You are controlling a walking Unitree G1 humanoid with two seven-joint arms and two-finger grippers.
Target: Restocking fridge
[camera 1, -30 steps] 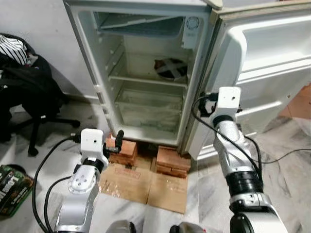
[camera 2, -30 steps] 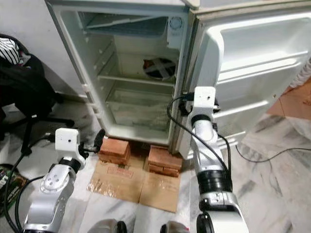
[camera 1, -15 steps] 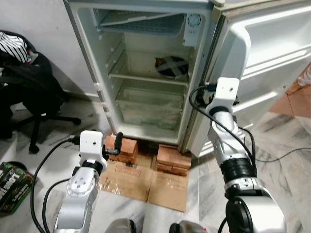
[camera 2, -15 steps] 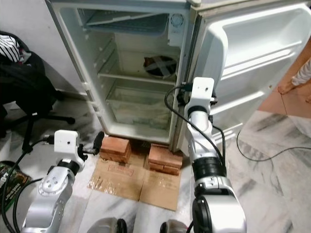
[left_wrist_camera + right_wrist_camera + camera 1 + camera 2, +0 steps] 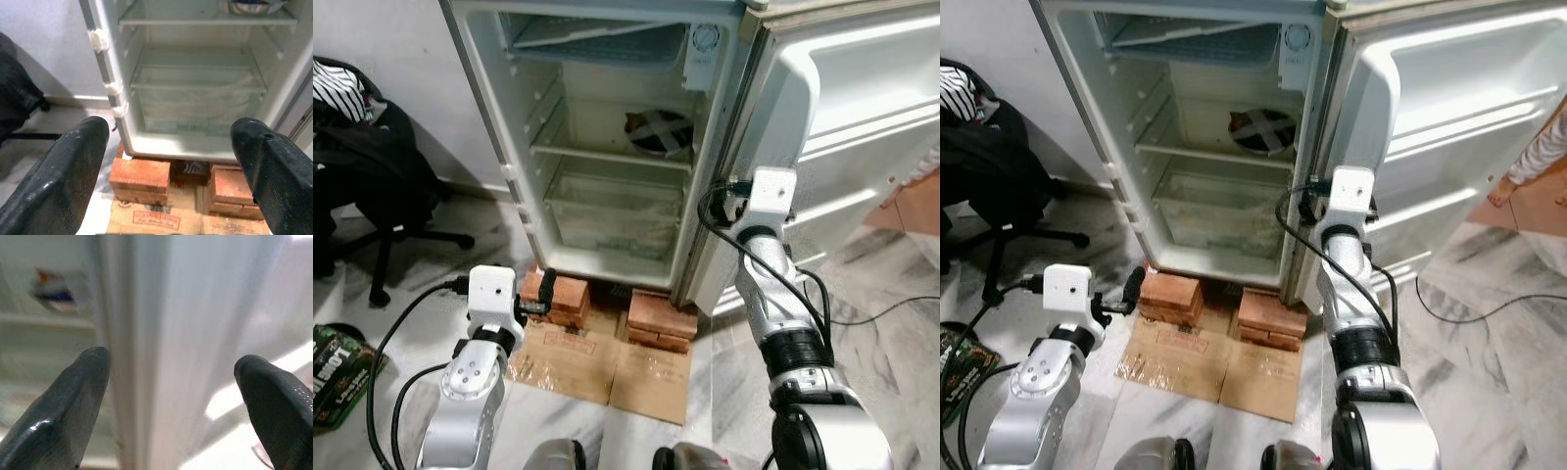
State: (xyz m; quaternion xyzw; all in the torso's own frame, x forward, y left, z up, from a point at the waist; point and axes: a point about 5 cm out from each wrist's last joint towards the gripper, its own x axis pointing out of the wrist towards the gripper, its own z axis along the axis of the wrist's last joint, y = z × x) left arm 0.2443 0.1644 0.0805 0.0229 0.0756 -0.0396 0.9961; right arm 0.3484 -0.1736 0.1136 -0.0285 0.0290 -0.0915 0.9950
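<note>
While fridge stands open, L gripper & R gripper fingers spread wide (both empty).

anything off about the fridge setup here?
Yes. The white fridge stands propped on stacks of red bricks over flattened brown cardboard, not on the floor. Pieces of white tape patch its left front edge. A lone foil-covered round dish sits at the front right of the shelf.

Marble floor bears flattened cardboard and bricks.
</note>
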